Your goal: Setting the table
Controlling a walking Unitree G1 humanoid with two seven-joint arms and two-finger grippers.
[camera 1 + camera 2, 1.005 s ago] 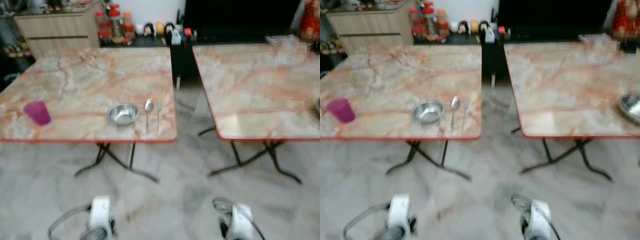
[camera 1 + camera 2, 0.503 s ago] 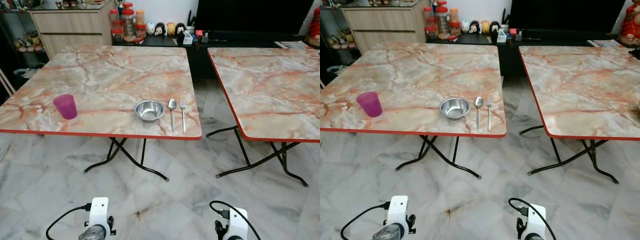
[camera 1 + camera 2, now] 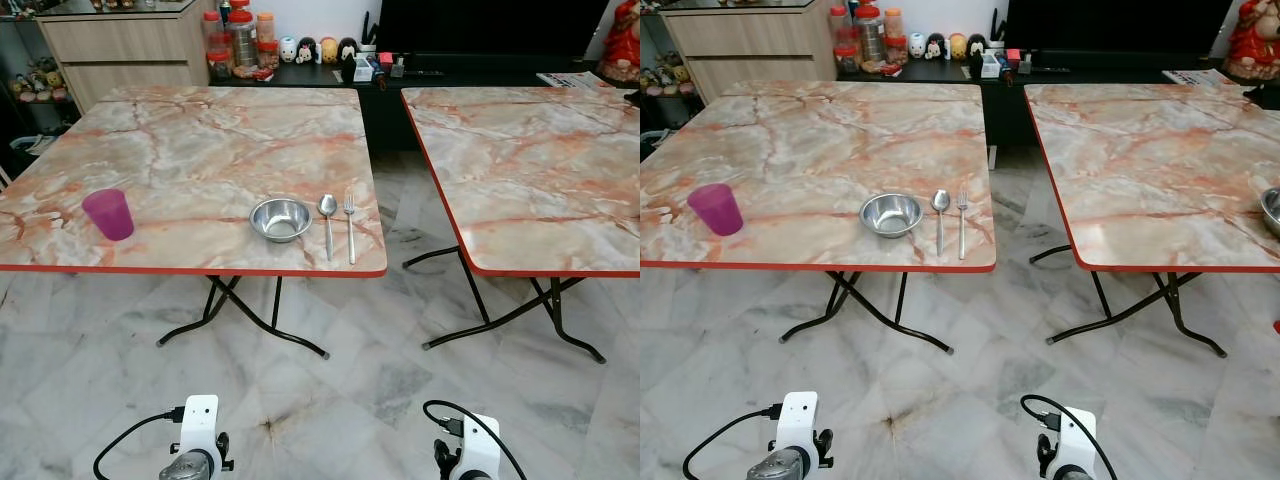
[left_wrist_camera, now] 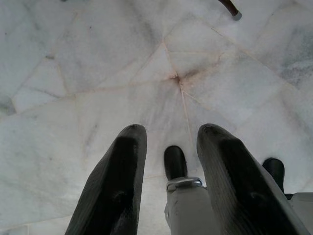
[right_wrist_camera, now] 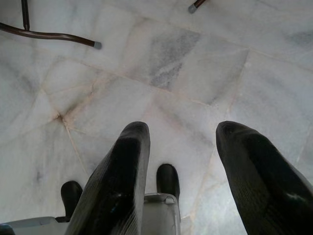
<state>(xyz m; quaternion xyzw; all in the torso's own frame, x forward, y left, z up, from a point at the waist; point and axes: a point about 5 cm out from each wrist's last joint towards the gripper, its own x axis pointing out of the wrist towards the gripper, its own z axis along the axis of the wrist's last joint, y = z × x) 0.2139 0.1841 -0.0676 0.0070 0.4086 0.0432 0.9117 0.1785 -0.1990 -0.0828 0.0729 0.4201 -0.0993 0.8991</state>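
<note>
On the left marble-patterned table (image 3: 200, 140), a steel bowl (image 3: 280, 218) sits near the front edge. A spoon (image 3: 328, 215) and a fork (image 3: 350, 225) lie side by side just right of it. A purple cup (image 3: 108, 214) stands upright at the table's left front. Another steel bowl (image 3: 1272, 208) shows at the right edge of the right table (image 3: 540, 170). Both arms hang low over the floor, well short of the tables. My left gripper (image 4: 171, 132) and right gripper (image 5: 183, 129) are open, empty and point down at the tiles.
A gap of marble floor (image 3: 400, 200) runs between the two tables, which stand on black folding legs (image 3: 240, 315). Behind them are a wooden cabinet (image 3: 120, 50), jars and figurines (image 3: 240, 35) and a dark TV unit (image 3: 480, 40). Tiled floor lies in front of me.
The camera has turned and steadied: the blurred picture is now sharp, and the scene sits a little further left than half a second ago. The things on the tables have not moved.
</note>
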